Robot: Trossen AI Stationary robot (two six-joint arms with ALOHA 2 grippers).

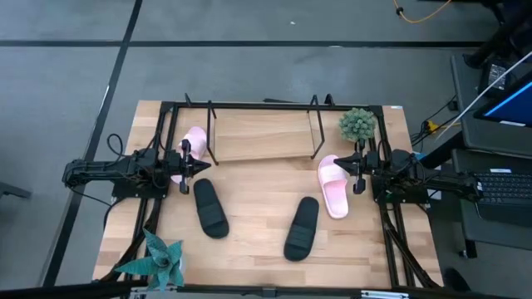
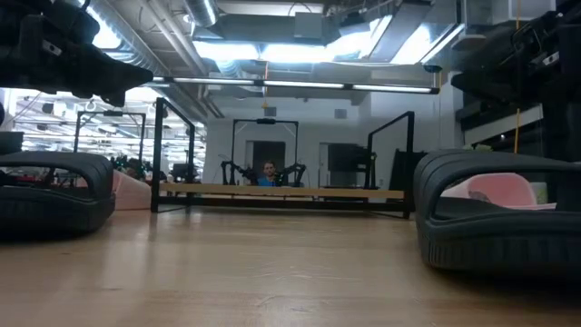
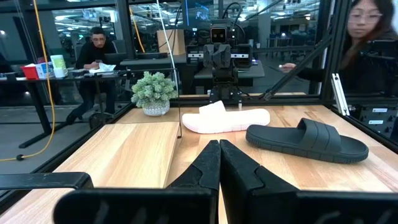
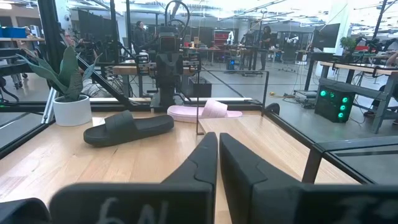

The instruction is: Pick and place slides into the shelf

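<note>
Four slides lie flat on their soles on the table. One pale pink slide (image 1: 194,139) is by the shelf's left end, and the other pink slide (image 1: 333,186) is at its right end. Two black slides (image 1: 210,208) (image 1: 302,227) lie nearer the near edge. The shelf (image 1: 262,134), black rods with a light board, stands at the far middle. My left gripper (image 1: 186,164) hovers shut beside the left pink slide. My right gripper (image 1: 358,172) hovers shut beside the right pink slide. In the wrist views both pairs of fingers (image 3: 219,163) (image 4: 217,157) point across the table at each other.
A small round green plant (image 1: 358,124) stands at the shelf's right far corner, and a spiky potted plant (image 1: 160,257) at the table's near left corner. Black frame rods run along the table's edges. Bare wood lies between the two black slides. People sit beyond the table (image 3: 96,45).
</note>
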